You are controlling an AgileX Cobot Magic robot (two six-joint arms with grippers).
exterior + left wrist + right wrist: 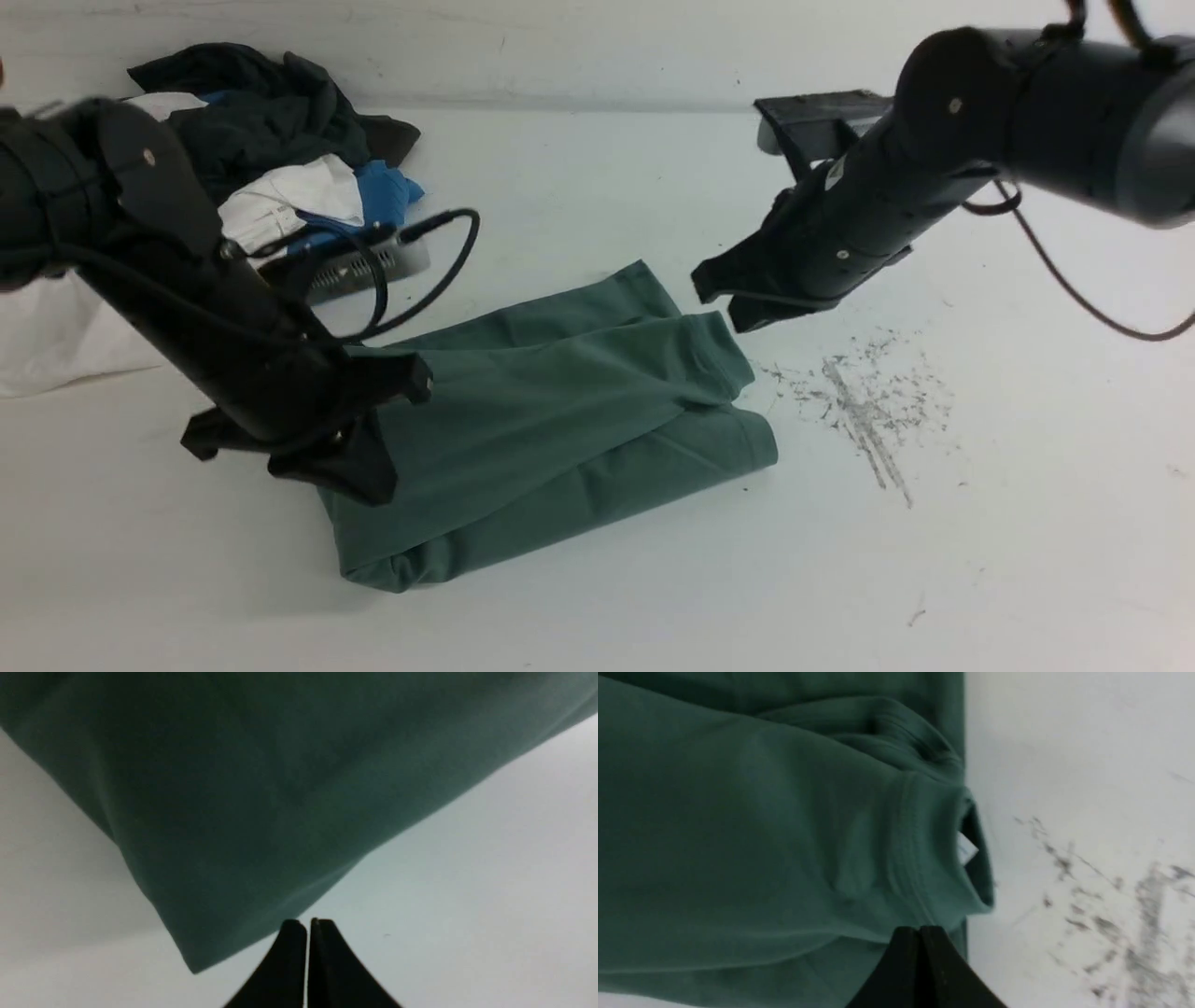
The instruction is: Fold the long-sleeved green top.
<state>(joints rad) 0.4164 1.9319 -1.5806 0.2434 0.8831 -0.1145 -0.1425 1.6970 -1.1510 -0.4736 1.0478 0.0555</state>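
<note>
The left hand is clenched with nothing between its black fingers, which press flat together in its wrist view; it sits at the near left corner of the green long-sleeved top, its tip over the cloth's edge in the front view, though whether it touches the fabric cannot be told. The right hand is likewise clenched and empty, poised just beyond the top's far right corner, above the collar end.

The top lies folded into a compact, layered rectangle in the middle of the desk, slanting from near left to far right. The right wrist view shows the ribbed neckband at the folded edge with a scrap of white neck tag peeping out (any print on the tag is too blurred to read).

The desk is pale white and matte. To the right of the top is a patch of grey scuff marks, scratchy and streaked. Behind runs a white wall.

At the far left a heap of other clothes rests on the desk: dark garments on top, white and blue ones beneath, partly hidden by the left arm and its cable. A grey slotted camera on the left arm shows in front of the pile, partly covered. A dark grey camera mount sits on the right arm, half hidden. White cloth at the left edge is cut off.
</note>
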